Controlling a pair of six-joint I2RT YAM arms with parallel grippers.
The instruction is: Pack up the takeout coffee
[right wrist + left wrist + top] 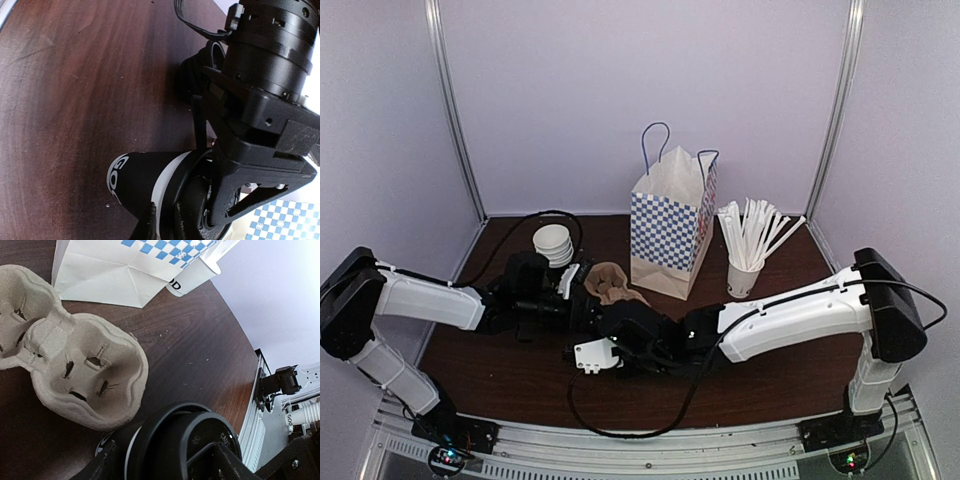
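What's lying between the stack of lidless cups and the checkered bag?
A brown pulp cup carrier, seen in the top view, between the stack and the bag.

The paper bag (672,235) stands at the back of the table (520,375), with the cup of sticks (744,278) just right of it and the cup stack (554,245) well left. The pulp cup carrier (75,365) lies before the bag, and the takeout coffee (135,180) is just before the carrier.

On my right wrist feed, the takeout coffee (135,182) carries pale letters "GO" on its black wall, and the rest of the word curves out of sight. On the left wrist feed, the white cup (197,274) shows black "OD" near its base. The lid (170,440) has small raised lettering I can't read. Past the bench (200,365) edge, a small white part (294,418) reads "GOO".
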